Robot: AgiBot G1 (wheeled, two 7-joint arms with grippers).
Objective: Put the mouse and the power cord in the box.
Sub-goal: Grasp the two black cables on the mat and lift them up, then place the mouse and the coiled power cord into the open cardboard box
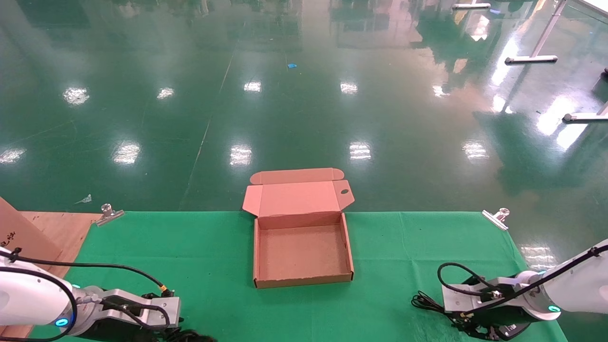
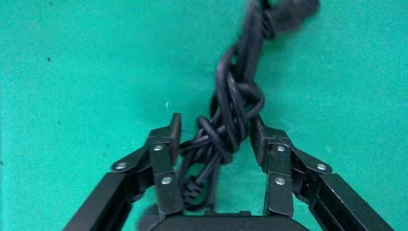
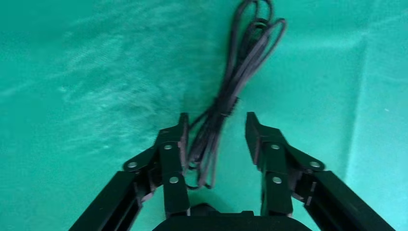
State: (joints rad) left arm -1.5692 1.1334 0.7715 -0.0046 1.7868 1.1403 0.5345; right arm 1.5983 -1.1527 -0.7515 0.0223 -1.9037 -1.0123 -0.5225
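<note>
Here we hover both arms low over the green counter (image 1: 213, 256). Our left gripper (image 2: 214, 137) stands wide astride the one power cord (image 2: 235, 103), a knotted black bundle lying between its pads, seemingly lined up for a pinch. Our right gripper (image 3: 215, 134) is likewise spread, over the thin looped cable (image 3: 226, 103), probably the mouse's; the mouse itself we cannot make out. The single box (image 1: 304, 251) waits between them, lid (image 1: 297, 197) folded back, tray bare.
</note>
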